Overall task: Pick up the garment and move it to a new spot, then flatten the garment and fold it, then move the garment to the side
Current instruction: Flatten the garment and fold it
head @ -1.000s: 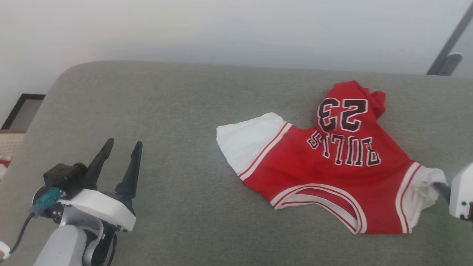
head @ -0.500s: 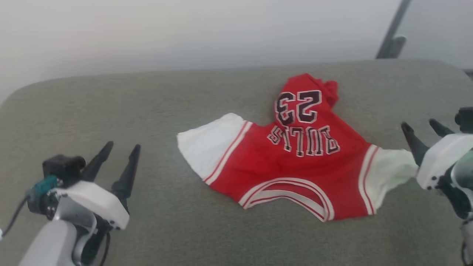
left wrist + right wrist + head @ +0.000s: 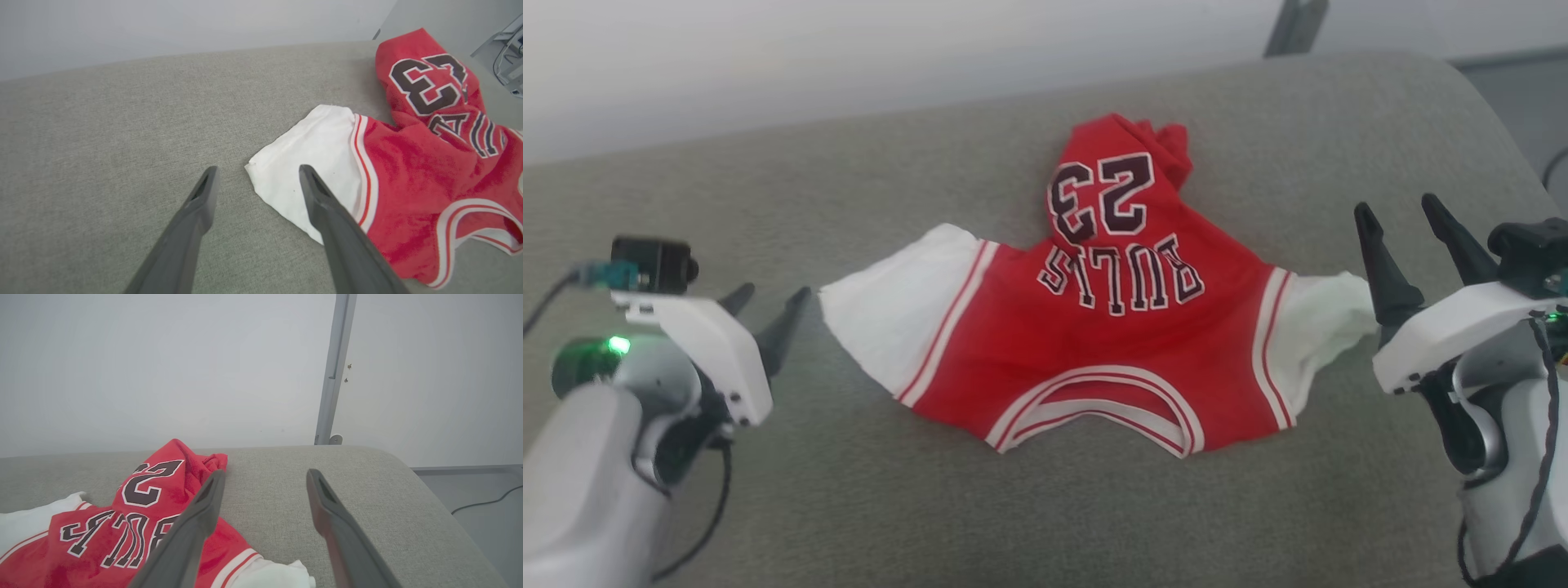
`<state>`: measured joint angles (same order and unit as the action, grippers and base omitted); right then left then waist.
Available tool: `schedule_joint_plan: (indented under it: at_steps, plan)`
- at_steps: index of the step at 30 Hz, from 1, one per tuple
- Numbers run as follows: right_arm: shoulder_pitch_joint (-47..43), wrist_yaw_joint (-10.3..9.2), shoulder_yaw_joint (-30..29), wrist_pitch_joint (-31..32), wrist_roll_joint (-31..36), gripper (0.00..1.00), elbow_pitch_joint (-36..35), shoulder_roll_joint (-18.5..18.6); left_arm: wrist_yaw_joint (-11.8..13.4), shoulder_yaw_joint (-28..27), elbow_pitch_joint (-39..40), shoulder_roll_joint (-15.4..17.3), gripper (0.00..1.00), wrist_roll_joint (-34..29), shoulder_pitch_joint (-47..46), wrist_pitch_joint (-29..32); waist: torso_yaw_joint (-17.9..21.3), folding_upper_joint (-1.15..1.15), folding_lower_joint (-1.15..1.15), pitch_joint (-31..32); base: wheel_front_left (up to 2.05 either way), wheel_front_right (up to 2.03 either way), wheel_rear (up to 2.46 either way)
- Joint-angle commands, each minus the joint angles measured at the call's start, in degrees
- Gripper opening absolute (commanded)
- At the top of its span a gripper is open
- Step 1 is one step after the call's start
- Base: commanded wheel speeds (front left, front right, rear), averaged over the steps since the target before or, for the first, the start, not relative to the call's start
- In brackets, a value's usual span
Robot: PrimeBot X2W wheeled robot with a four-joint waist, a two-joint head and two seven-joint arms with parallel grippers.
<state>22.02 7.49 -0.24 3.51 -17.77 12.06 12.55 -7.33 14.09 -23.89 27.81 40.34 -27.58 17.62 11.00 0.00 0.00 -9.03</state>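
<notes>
Head view — jaws spread wide and empty on both left gripper [image 3: 772, 296] and right gripper [image 3: 1396, 204], flanking the red jersey [image 3: 1094, 343] numbered 23, lettering upside down, far end bunched, its white panels just beside each pair of fingers, on a grey fabric cushion [image 3: 931, 506] — pale wall [image 3: 849, 57] behind.

Two things can be read on the red garment [image 3: 1013, 359], both upside down from the robot's side. The word "BULLS" [image 3: 1123, 278], in black letters outlined in white, sits just beyond the striped neckline [image 3: 1094, 376]. The number "23" [image 3: 1101, 200], in the same lettering, is farther from that neckline, on the rumpled part.
</notes>
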Motion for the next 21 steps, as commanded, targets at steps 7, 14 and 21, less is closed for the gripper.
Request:
schedule_joint_plan:
  at_steps: [7,14,21]
  plan:
    - [0.8,0.01,-0.6,-0.2,1.0,1.0,-2.0,-2.1,0.1,2.3,-7.1,1.5,1.0,0.3,-7.4,8.0,3.6,0.0,0.0,-4.5,0.0,0.0,0.0]
    - [0.9,0.01,-1.3,0.8,1.2,1.0,-2.9,-2.7,0.8,4.1,-13.1,1.2,1.0,-0.5,-13.2,13.4,4.6,0.0,0.0,-7.6,0.0,0.0,0.0]
    - [1.5,0.01,-1.7,2.2,1.2,1.0,-3.0,-3.0,2.7,7.6,-18.6,-0.2,1.0,-2.3,-16.7,20.1,4.9,0.0,0.0,-10.2,0.0,0.0,0.0]
